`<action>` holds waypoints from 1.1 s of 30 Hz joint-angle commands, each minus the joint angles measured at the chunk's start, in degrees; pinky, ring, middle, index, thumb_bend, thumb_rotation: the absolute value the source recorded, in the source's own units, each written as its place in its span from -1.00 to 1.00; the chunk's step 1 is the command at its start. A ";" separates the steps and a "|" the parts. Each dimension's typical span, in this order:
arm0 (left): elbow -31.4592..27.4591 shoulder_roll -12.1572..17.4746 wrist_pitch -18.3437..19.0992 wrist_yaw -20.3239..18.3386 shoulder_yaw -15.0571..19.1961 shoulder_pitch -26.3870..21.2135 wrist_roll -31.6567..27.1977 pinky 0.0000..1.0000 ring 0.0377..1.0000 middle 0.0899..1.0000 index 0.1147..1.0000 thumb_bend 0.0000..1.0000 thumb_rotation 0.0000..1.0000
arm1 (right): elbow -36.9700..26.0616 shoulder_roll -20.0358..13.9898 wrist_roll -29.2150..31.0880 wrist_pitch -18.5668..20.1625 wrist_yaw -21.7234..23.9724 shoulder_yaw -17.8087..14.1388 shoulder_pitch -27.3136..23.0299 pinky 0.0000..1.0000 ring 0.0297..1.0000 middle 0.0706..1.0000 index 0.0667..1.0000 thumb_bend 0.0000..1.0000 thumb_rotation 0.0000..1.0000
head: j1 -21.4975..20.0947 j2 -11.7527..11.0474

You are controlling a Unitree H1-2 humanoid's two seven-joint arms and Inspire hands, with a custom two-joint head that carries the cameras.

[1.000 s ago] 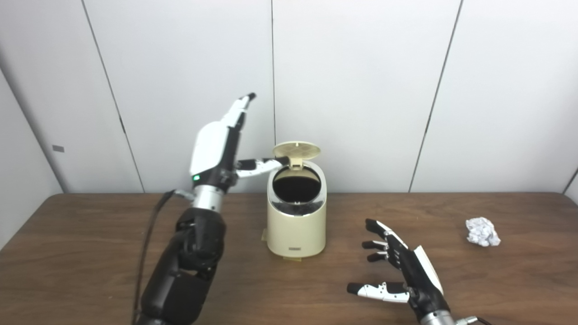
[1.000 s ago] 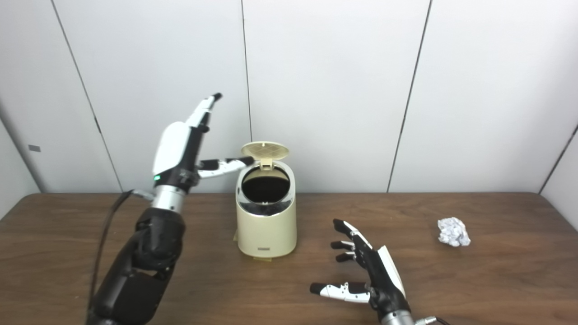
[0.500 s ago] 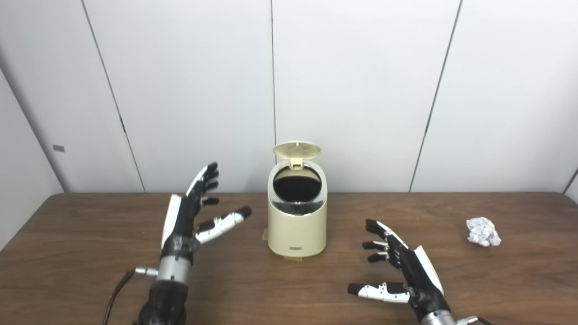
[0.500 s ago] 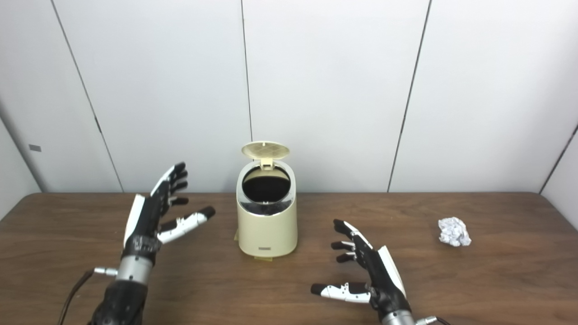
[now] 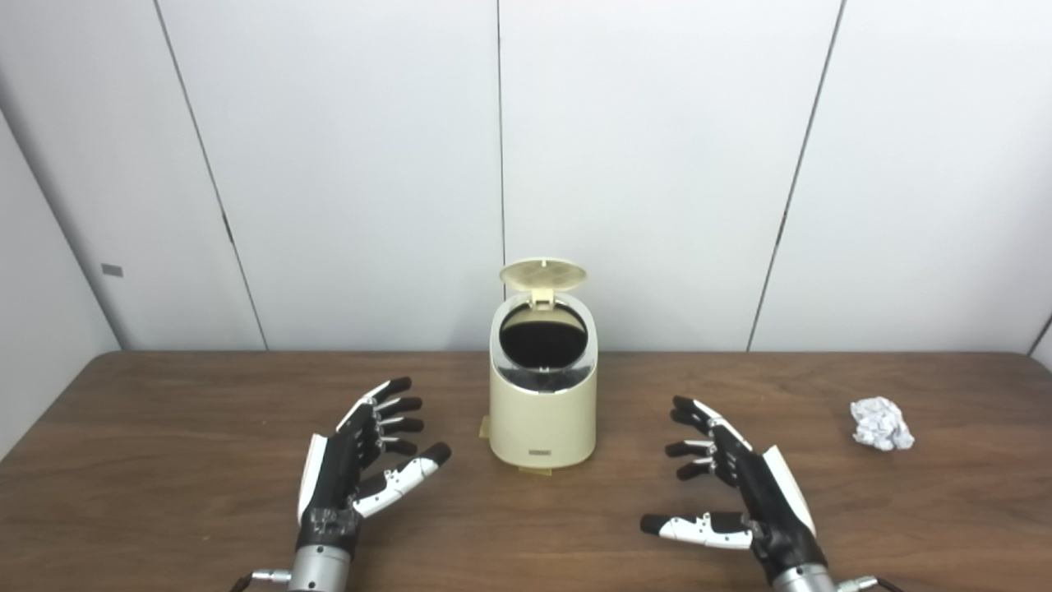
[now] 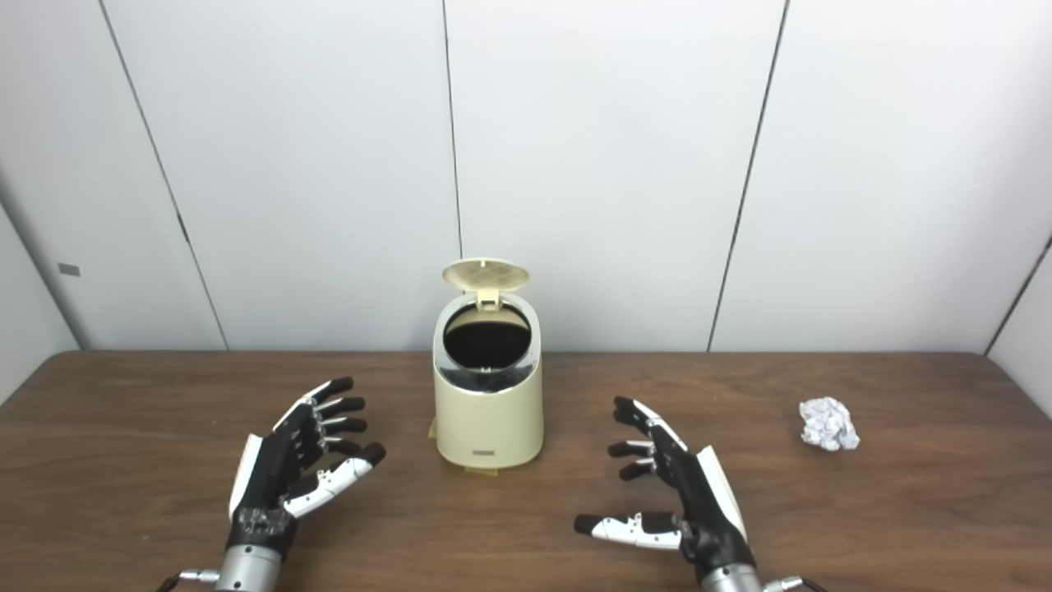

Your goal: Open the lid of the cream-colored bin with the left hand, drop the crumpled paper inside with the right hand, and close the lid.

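My next reach turns on the crumpled paper [image 5: 880, 423], which lies toward the right edge of the surface [image 5: 164, 460], off to the right of my right hand [image 5: 752, 493] and a little farther back, so that hand is plainly the nearer of the two; the left hand [image 5: 362, 469] sits on the other side of the cream-colored bin [image 5: 542, 395], well apart from the paper. The paper is a rough ball with no real long axis, so I judge any approach angle will do. Both hands hover low near the front edge with fingers [image 5: 699, 427] spread and holding nothing. The bin stands upright toward the middle of the back edge, its lid [image 5: 543, 276] tipped up behind the opening (so the first step looks done), and the inside reads only as dark; I cannot tell whether anything is in it.
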 commanded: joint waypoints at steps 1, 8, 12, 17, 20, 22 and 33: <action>0.91 -0.58 -1.52 0.04 -0.28 0.32 -0.37 0.20 0.38 0.45 0.61 0.58 -0.56 | -2.94 -2.43 -0.51 -1.34 -0.58 -1.38 -2.99 0.10 0.33 0.62 0.66 0.52 -0.76 | -1.27 -0.02; 3.31 0.00 -2.99 -0.07 0.06 -0.01 0.09 0.25 0.40 0.46 0.57 0.54 -0.59 | -7.20 -11.28 -4.86 6.78 1.35 -5.12 -5.68 0.07 0.29 0.52 0.57 0.52 -0.76 | -9.56 -1.77; 4.74 1.09 -4.76 -0.30 0.37 -0.57 0.35 0.22 0.40 0.48 0.58 0.48 -0.63 | -2.36 -17.75 -4.87 4.18 0.50 -7.65 -7.53 0.19 0.35 0.48 0.49 0.58 -0.86 | -13.59 -2.93; 4.96 1.82 -4.35 -0.67 0.70 -0.78 0.03 0.25 0.42 0.49 0.58 0.44 -0.70 | -5.15 -21.23 -8.83 9.54 -0.21 -9.47 -9.11 0.23 0.39 0.47 0.43 0.61 -0.98 | -17.06 -3.82; 5.22 2.24 -4.13 -0.74 0.71 -0.90 0.28 0.25 0.41 0.48 0.58 0.42 -0.71 | -6.46 -22.96 -12.86 12.59 -0.79 -9.82 -10.09 0.29 0.45 0.47 0.43 0.64 -0.89 | -18.45 -4.18; 5.56 2.46 -4.14 -0.74 0.72 -1.05 0.36 0.26 0.41 0.49 0.58 0.42 -0.72 | -5.86 -23.82 -13.06 13.61 -0.91 -10.78 -11.09 0.30 0.50 0.48 0.44 0.67 -0.93 | -19.21 -4.30; 6.48 3.08 -6.25 -1.18 1.03 -1.31 -0.22 0.31 0.45 0.50 0.59 0.33 -0.84 | 0.71 -28.41 -13.42 21.56 3.66 -9.89 -13.44 0.47 0.76 0.70 0.64 0.74 -0.74 | -20.31 -4.30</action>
